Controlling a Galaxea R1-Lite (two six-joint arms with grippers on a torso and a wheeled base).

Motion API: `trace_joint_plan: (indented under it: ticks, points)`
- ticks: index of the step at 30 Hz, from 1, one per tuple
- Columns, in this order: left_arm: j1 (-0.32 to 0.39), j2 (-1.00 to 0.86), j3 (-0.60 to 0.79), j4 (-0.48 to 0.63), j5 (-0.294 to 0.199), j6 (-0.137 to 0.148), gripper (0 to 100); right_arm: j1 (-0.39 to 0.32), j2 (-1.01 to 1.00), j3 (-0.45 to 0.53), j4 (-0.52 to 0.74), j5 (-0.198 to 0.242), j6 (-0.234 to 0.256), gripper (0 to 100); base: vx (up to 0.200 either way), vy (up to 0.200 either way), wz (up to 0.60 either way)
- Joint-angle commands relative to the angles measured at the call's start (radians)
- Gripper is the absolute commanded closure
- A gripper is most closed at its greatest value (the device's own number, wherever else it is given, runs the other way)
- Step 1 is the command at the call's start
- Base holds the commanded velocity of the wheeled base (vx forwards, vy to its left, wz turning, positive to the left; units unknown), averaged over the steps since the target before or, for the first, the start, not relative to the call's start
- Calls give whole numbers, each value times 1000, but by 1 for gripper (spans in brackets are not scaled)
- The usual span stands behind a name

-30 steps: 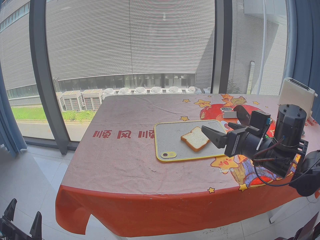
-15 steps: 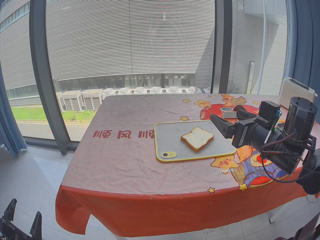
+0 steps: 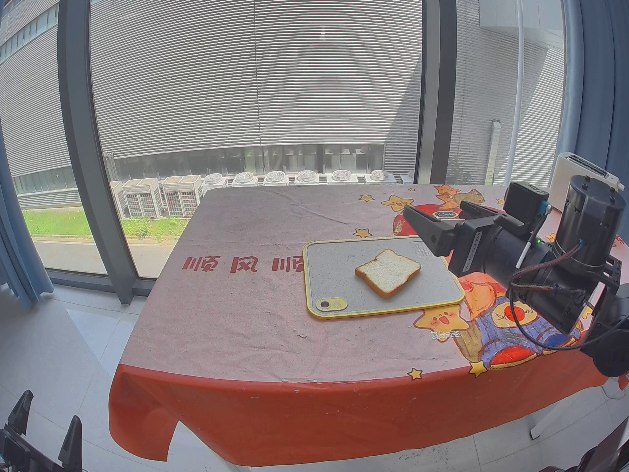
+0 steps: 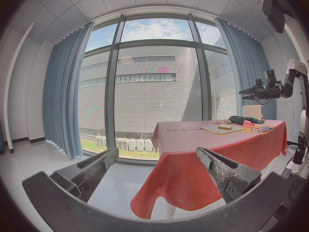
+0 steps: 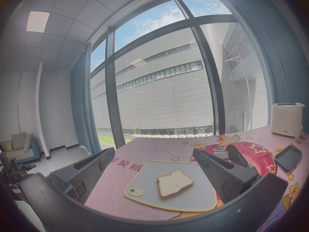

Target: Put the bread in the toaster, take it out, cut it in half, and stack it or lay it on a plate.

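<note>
A slice of white bread (image 3: 388, 273) lies flat on the yellow-rimmed grey cutting board (image 3: 341, 283) at the table's middle. My right gripper (image 3: 432, 214) hovers open above the board's right end, a little right of the bread, with nothing between its fingers. In the right wrist view the bread (image 5: 174, 182) lies below and ahead of the open fingers. The white toaster (image 3: 580, 172) stands at the table's far right corner. A grey plate (image 5: 288, 157) sits in front of the toaster. My left gripper (image 4: 157, 151) hangs open low beside the table, far left of it.
A black-handled knife (image 5: 238, 157) lies on the cloth just past the board's right side. The red patterned tablecloth (image 3: 262, 335) hangs over the near edge. Big windows stand behind the table. The cloth left of the board is bare.
My right gripper has risen, still open. The bread, board and left gripper have not moved.
</note>
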Motion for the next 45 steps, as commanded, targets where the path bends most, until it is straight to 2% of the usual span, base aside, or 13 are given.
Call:
trace_joint_plan:
  ticks: [1,12,28,36,45]
  points:
    - [0,-16,16,0,1,0,0,-6,18,7,0,-1,4,0,0,0,0]
    - [0,-16,16,0,1,3,0,-25,21,32,2,-18,12,0,0,0,0]
    - [0,-16,16,0,1,3,0,-35,12,21,-3,-1,15,0,0,0,0]
    - [0,-16,16,0,-1,3,0,-37,58,30,-118,-3,13,0,0,0,0]
    - [0,-16,16,0,1,4,0,-57,55,32,-114,-1,3,0,0,0,0]
